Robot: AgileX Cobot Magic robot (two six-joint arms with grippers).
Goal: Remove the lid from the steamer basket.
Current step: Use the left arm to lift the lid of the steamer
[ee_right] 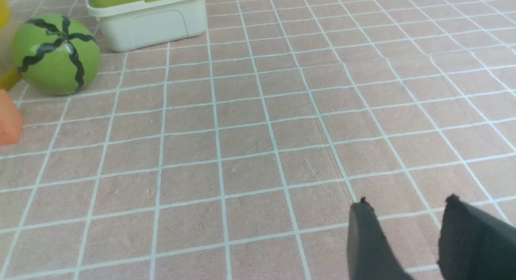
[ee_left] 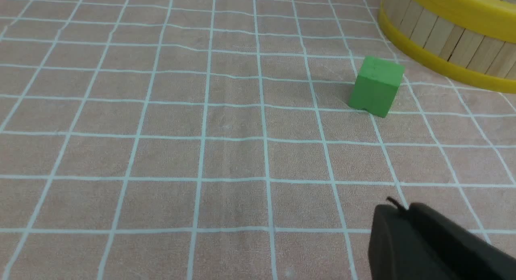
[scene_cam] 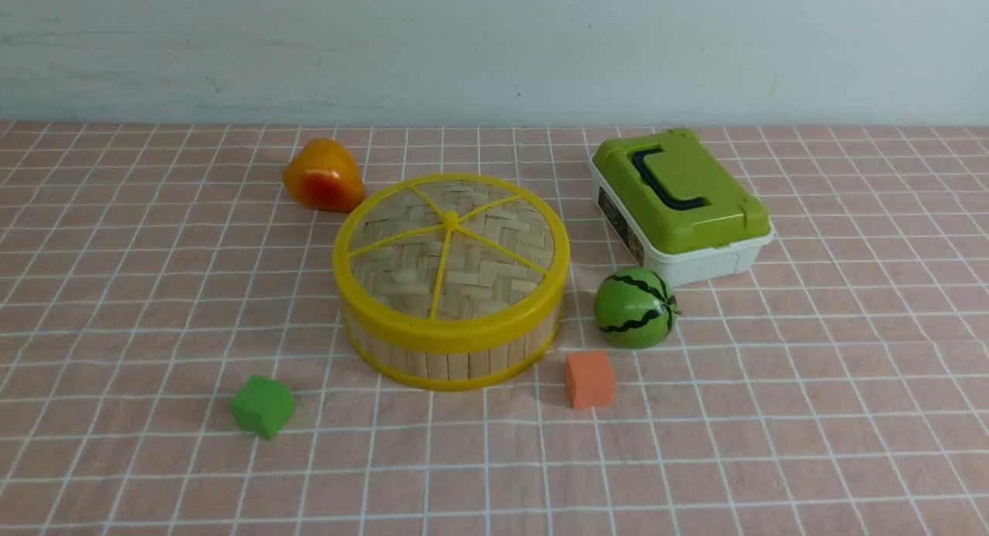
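Lid (scene_cam: 452,246) ahead of and between my 2 grippers, capping the steamer basket (scene_cam: 456,362); left gripper (ee_left: 397,203) closed, empty, right gripper (ee_right: 407,197) open, empty. Woven bamboo should be light; I'd pinch its slick rim gently.

yellow-rimmed, herringbone-woven lid (scene_cam: 487,266); black-striped green melon (scene_cam: 633,308); orange block (scene_cam: 590,379)

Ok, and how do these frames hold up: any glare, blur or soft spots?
Front view: even, dim light, a small shine on the orange fruit, the lid readable. Left wrist view: green block crisp, left gripper dark and blurred. Right wrist view: right gripper blurred too.
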